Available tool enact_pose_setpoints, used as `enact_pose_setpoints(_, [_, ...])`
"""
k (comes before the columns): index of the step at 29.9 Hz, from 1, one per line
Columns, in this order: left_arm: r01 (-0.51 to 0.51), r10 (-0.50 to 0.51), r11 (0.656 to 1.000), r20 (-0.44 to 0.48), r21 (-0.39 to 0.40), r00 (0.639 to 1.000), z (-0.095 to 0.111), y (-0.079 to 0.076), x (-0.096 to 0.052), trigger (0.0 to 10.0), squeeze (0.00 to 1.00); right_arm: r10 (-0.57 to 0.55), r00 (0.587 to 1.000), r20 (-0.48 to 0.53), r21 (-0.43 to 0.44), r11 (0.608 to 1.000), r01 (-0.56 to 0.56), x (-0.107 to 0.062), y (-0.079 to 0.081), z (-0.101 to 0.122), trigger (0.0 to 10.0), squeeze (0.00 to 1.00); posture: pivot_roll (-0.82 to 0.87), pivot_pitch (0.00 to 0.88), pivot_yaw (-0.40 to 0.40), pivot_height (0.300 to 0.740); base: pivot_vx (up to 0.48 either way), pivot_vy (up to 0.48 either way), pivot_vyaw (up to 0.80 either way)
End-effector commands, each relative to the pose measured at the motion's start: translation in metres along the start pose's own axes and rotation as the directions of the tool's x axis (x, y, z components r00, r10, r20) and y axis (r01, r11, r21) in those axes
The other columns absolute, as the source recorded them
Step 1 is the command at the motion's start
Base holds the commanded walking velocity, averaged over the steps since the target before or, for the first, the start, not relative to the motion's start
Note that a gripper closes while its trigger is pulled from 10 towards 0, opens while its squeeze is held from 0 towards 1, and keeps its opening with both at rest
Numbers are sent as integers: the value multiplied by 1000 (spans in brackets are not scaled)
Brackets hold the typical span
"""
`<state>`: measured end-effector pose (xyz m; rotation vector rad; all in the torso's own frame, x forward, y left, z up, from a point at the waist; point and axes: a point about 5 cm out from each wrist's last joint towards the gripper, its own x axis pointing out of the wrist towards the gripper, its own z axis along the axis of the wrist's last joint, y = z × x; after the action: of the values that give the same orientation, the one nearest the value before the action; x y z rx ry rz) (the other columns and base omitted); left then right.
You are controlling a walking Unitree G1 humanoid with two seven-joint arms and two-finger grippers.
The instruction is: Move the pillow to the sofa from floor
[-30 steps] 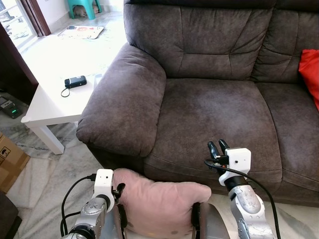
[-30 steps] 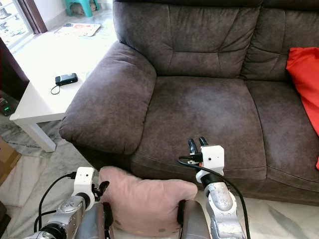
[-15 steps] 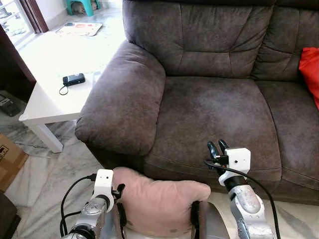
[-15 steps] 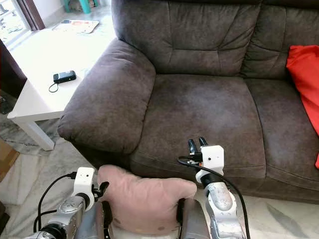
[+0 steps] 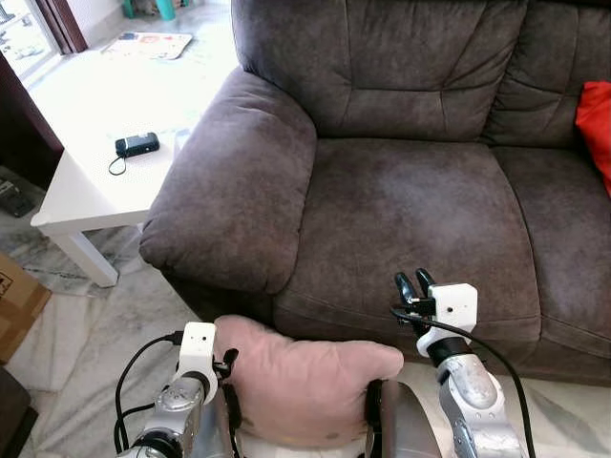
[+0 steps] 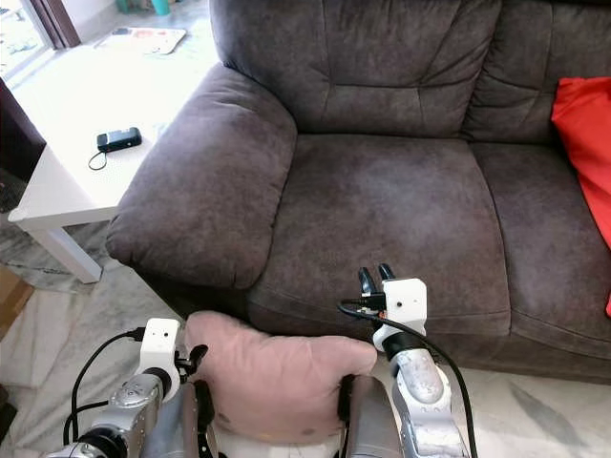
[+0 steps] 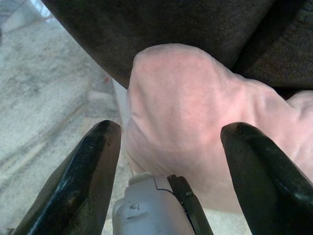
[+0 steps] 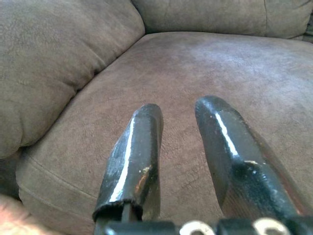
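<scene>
Left claw (image 7: 166,147) wide open, straddling pink pillow (image 5: 305,382) on floor against sofa (image 5: 410,200) front, nothing gripped. Right claw (image 5: 412,283) slightly parted, empty, above seat edge.

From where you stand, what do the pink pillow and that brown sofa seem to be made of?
The pink pillow looks like soft, matte, velvety cloth over loose stuffing: it sags and creases. The brown sofa seems covered in suede-like microfibre or worn leatherette, judging by its mottled, brushed sheen and fine grain; I cannot tell which.
</scene>
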<state>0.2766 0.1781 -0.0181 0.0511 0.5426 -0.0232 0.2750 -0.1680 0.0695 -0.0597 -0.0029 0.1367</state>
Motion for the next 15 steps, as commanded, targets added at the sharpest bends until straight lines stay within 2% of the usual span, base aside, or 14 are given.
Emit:
enact_pose_setpoints(1, [-28, 28, 1000, -10, -7, 1000, -2, 5, -1, 10000, 0, 8, 1000, 17, -1, 1000, -8, 0, 2, 4, 10000, 0, -32, 114, 5, 548, 0, 0, 0])
enact_pose_setpoints(15, [-37, 37, 999, -6, -14, 999, -1, 5, 0, 10000, 0, 11, 1000, 16, 11, 1000, -11, 1, 2, 5, 10000, 0, -33, 113, 2, 528, 0, 0, 0])
